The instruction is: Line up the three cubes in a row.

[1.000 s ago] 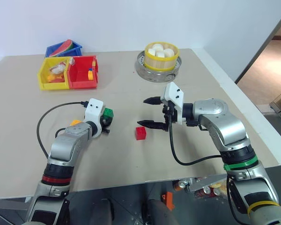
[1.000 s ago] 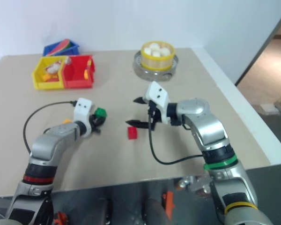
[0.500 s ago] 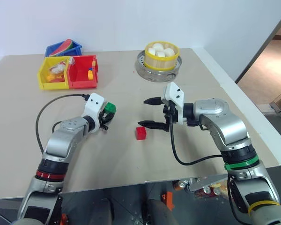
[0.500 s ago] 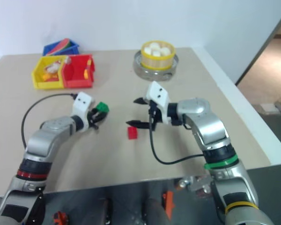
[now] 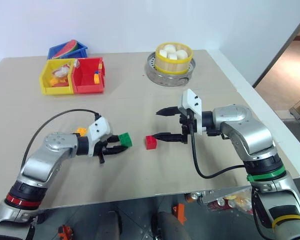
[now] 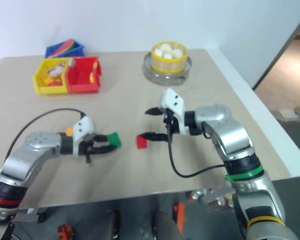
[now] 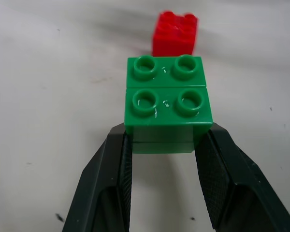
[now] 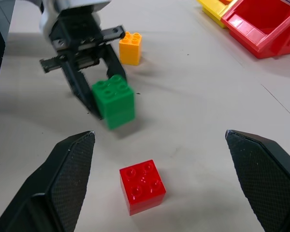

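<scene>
Head views: left gripper clamped on green cube, carried just above table, close beside red cube — likely brought in to sit next to it as second in the row. Right gripper spread wide, empty, lower finger just beside red cube; probably waiting. Yellow-orange cube behind left arm, well apart from the other two; not yet in line. Yellow bin with mixed small items, red bin with one small orange piece, steamer basket with white buns on metal tray.

Left wrist view: fingers pinching green cube low on its sides, studs up, upright; red cube straight beyond, small gap.

Right wrist view: fingers wide apart, red cube between them on table, untouched; green cube raised, slightly tilted; yellow-orange cube beyond.
</scene>
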